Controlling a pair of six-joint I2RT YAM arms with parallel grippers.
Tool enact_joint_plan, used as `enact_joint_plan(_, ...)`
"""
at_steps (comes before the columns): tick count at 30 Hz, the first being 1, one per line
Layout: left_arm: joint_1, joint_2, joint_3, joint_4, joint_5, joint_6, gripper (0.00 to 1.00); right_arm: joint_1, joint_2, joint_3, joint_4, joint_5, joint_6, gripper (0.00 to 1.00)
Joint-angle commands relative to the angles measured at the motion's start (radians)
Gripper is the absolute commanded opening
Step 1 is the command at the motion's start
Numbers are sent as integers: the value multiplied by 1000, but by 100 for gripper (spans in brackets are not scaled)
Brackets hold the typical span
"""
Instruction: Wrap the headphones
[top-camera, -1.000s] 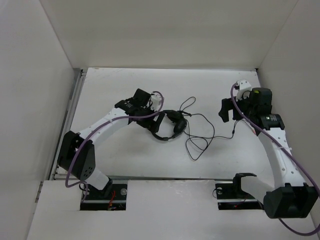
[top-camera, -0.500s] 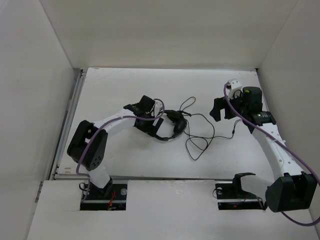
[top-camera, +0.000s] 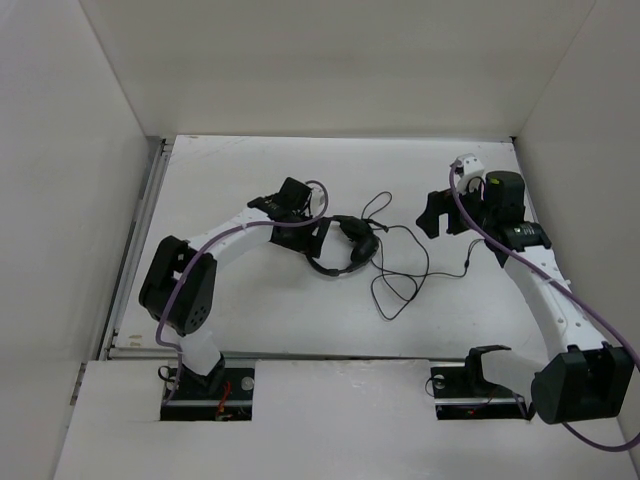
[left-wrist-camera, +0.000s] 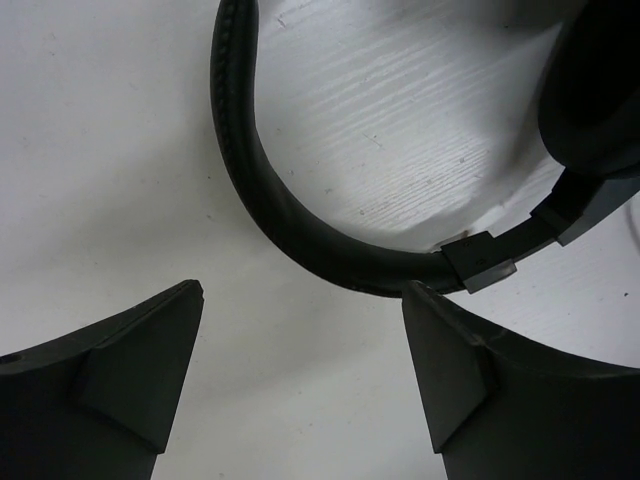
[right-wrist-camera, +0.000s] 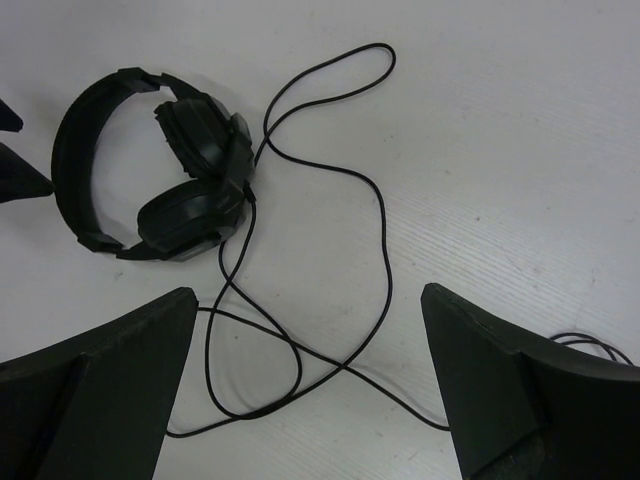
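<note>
The black headphones (top-camera: 347, 250) lie flat on the white table, earcups folded together, and also show in the right wrist view (right-wrist-camera: 190, 200). Their thin black cable (top-camera: 400, 272) sprawls in loose loops to the right and shows in the right wrist view (right-wrist-camera: 382, 225). Its plugs are too small to make out. My left gripper (top-camera: 320, 238) is open, low over the table, with the headband (left-wrist-camera: 300, 240) just beyond its fingertips (left-wrist-camera: 440, 340). My right gripper (top-camera: 436, 213) is open and empty, hovering above the cable loops (right-wrist-camera: 308, 292).
White walls enclose the table (top-camera: 250, 300) on the left, back and right. A metal rail (top-camera: 140, 240) runs along the left edge. The purple arm cables (top-camera: 240, 235) hang along both arms.
My left gripper has closed in on the headband, its arm folding back. My right gripper has moved left and slightly farther back over the cable. The headphones have barely shifted.
</note>
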Motion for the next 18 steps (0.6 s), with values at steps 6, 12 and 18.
enact_joint_plan(6,15,49,29,14,22,-114,61,2,12,21,82,-34,39,100)
enact_joint_plan(12,15,121,48,17,-11,-175,50,-9,-10,13,82,-46,54,100)
enact_joint_plan(18,-14,176,49,49,-45,-204,46,-37,-22,7,91,-60,74,100)
